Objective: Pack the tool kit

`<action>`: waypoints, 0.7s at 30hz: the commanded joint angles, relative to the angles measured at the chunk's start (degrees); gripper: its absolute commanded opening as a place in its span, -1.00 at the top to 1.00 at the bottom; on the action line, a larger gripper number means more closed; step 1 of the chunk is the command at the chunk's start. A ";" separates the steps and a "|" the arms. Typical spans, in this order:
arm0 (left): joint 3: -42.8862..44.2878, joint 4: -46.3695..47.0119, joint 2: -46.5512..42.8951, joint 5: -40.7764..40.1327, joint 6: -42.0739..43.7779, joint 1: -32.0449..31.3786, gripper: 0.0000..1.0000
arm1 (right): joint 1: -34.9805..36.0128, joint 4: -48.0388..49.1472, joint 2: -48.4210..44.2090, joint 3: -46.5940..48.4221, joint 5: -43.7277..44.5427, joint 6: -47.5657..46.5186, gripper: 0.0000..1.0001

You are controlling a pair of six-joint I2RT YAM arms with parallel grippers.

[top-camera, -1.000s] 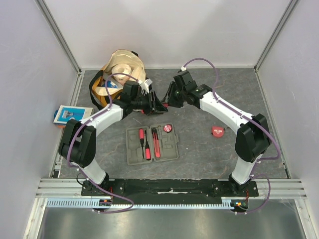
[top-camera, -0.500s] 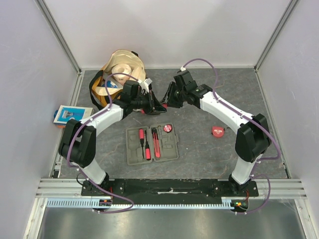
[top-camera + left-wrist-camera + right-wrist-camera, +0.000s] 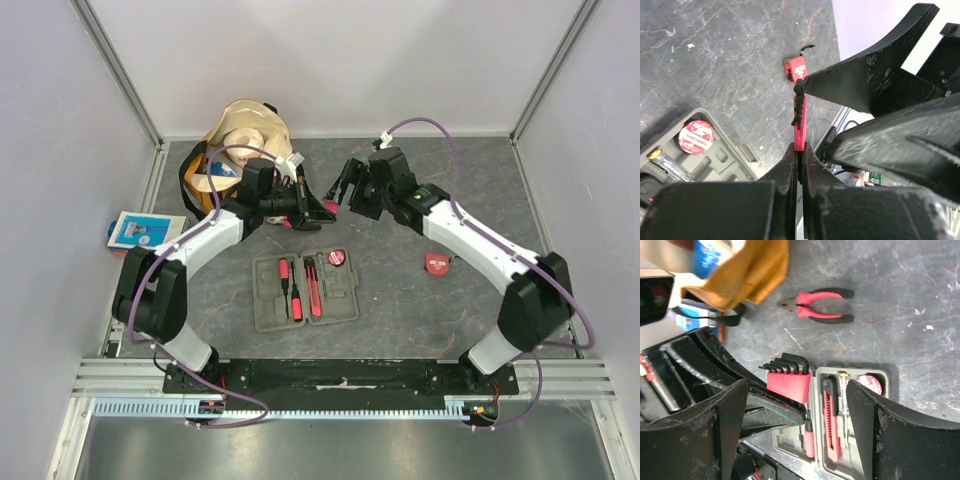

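Observation:
The grey tool kit case (image 3: 268,318) lies open at the table's middle, with a red knife (image 3: 830,420), a red-handled screwdriver (image 3: 810,442) and a round red disc (image 3: 870,382) in its slots. My left gripper (image 3: 322,211) is shut on a red holder of black hex keys (image 3: 799,115), held in the air behind the case. My right gripper (image 3: 347,183) stands open, its fingers either side of the holder (image 3: 787,377) without touching it. Red-and-black pliers (image 3: 820,305) lie on the mat near the bag. A red tape measure (image 3: 437,263) sits to the right of the case.
A tan-and-yellow bag (image 3: 240,150) stands at the back left, close behind the left arm. A blue-and-white packet (image 3: 140,228) lies at the left edge. Walls enclose the mat on three sides.
The left gripper has shut on the hex key holder. The right gripper has opened off it and drawn back slightly to the right.

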 commanded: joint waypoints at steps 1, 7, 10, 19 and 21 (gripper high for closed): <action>3.09 4.09 -6.63 3.82 -2.61 -0.14 0.97 | -1.39 16.49 -8.56 -6.38 -3.33 0.02 -0.71; 3.62 8.39 -11.11 6.45 -7.97 0.04 0.97 | -1.39 33.03 -14.37 -11.59 -13.88 -0.60 -0.66; 4.06 11.46 -12.17 8.12 -11.31 0.13 0.96 | -1.39 35.68 -13.67 -10.97 -18.71 0.71 -0.44; 3.01 15.86 -13.84 9.62 -16.50 0.30 0.96 | -1.39 44.73 -16.82 -15.27 -20.22 4.94 -0.11; 2.83 16.39 -14.37 9.79 -17.29 0.39 0.97 | -1.48 45.35 -17.97 -16.07 -20.31 4.94 -0.30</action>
